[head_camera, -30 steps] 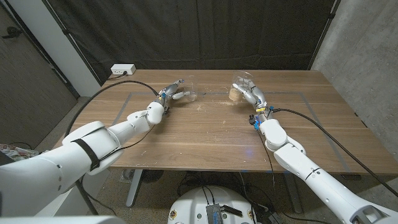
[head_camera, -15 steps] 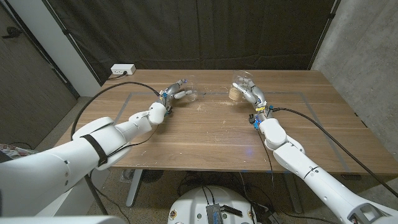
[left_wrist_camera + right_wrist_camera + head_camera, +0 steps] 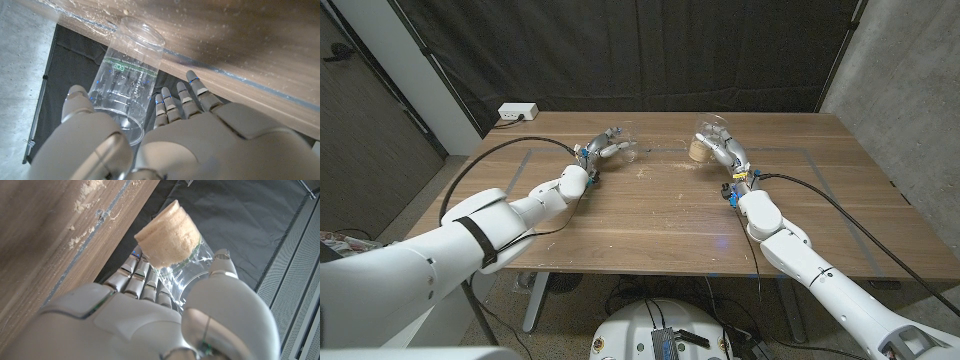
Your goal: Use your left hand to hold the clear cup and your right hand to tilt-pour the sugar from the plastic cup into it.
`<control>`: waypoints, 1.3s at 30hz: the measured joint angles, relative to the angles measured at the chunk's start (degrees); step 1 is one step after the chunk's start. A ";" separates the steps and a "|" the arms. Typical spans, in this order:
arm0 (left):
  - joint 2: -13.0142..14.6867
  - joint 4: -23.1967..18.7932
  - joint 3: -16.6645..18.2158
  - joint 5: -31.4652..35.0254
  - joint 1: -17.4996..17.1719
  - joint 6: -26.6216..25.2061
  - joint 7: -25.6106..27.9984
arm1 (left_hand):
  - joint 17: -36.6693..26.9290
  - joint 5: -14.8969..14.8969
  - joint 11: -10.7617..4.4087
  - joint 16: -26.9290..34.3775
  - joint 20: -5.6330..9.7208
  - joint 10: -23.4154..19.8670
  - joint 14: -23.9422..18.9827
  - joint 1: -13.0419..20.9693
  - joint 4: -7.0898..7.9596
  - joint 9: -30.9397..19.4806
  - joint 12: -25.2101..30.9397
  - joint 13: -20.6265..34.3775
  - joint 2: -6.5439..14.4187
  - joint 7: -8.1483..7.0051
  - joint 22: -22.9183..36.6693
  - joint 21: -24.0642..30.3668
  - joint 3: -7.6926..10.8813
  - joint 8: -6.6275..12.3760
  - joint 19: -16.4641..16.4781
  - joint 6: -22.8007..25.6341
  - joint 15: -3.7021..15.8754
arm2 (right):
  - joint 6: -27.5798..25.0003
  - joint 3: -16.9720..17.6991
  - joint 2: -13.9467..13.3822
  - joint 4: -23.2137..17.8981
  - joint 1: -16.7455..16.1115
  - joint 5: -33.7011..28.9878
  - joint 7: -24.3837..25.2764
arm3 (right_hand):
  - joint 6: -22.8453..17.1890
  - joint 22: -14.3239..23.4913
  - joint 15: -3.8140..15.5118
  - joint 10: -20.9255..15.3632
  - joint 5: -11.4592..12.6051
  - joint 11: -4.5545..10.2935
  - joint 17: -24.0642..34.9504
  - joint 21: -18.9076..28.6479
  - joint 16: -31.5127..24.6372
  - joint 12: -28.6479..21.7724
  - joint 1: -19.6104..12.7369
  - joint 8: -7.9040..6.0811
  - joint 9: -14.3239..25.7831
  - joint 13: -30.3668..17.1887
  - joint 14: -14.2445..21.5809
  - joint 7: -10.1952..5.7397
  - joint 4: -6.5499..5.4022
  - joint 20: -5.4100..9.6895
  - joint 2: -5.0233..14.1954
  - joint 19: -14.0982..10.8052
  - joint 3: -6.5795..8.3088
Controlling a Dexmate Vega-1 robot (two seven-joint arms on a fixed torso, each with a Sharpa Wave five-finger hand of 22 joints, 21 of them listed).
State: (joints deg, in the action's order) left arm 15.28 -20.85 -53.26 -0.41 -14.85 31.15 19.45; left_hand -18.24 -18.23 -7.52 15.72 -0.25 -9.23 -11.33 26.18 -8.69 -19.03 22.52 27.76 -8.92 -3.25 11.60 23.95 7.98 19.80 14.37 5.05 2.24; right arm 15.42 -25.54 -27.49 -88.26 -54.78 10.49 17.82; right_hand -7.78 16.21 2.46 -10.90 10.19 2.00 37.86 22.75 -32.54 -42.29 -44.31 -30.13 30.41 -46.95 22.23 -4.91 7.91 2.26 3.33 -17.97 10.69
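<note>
My left hand [image 3: 601,151] is at the back left of the table, with the clear cup [image 3: 624,143] between its thumb and fingers. In the left wrist view the empty clear cup [image 3: 126,80] has its rim end towards the wood, and my left hand [image 3: 170,140] is at its base end. At the back middle-right, my right hand [image 3: 726,153] grips the plastic cup [image 3: 706,137], which has tan sugar [image 3: 696,151] in its bottom. The right wrist view shows the sugar [image 3: 169,236] packed in the plastic cup's [image 3: 187,272] base, with my right hand [image 3: 150,320] around it. The two cups are well apart.
A white power strip [image 3: 517,112] lies at the table's back left corner. Faint tape lines [image 3: 790,152] mark a rectangle on the wood. Loose grains [image 3: 80,205] are scattered on the table near the right hand. Black cables trail along both forearms.
My left hand has shifted slightly towards the clear cup and its arm has swung a little. The right hand and the plastic cup have stayed where they were.
</note>
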 measured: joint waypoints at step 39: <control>-3.82 0.35 3.38 -8.75 -0.70 1.15 -5.28 | -3.55 -1.71 -1.80 4.86 2.81 -16.04 -20.45 14.45 0.09 -1.33 10.76 3.87 5.39 -0.95 0.23 4.08 0.15 6.71 11.18 15.05 0.61 | 2.97 1.53 -0.71 0.55 -1.97 1.39 0.24 | -0.49 -0.26 0.00 -0.47 0.00 -0.14 0.21 0.00 0.42 0.44 0.33 0.01 0.12 -0.43 0.00 0.53 -0.26 0.00 0.32 0.00 0.25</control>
State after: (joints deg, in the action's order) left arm 11.46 -20.50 -49.88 -9.16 -15.54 32.30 14.17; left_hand -21.79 -19.94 -9.32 20.57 2.57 -25.27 -31.78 40.63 -8.60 -20.36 33.29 31.64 -3.53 -4.21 11.83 28.03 8.13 26.51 25.55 20.09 2.85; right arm 18.39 -24.00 -28.20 -87.71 -56.76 11.88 18.06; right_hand -8.28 15.95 2.46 -11.38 10.18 1.86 38.07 22.75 -32.12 -41.85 -43.98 -30.12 30.53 -47.38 22.23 -4.38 7.65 2.26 3.66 -17.97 10.94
